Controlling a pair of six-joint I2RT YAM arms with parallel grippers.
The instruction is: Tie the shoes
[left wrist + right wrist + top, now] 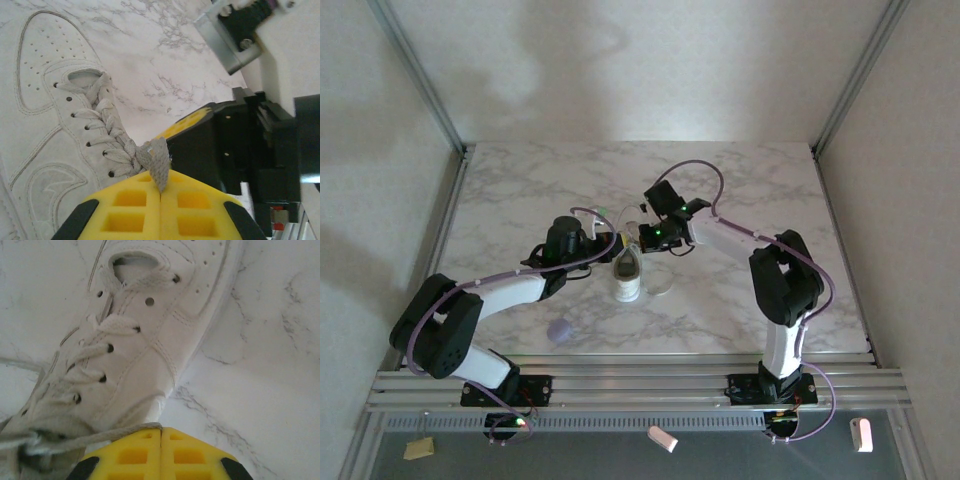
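The white sneaker sits at the middle of the marble bench, with both arms meeting over it. The left gripper is clamped on a lace by the top eyelets; the right gripper pinches the other lace.

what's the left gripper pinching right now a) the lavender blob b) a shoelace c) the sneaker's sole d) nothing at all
b: in the left wrist view the left gripper is shut on a flat white lace that runs from the sneaker.
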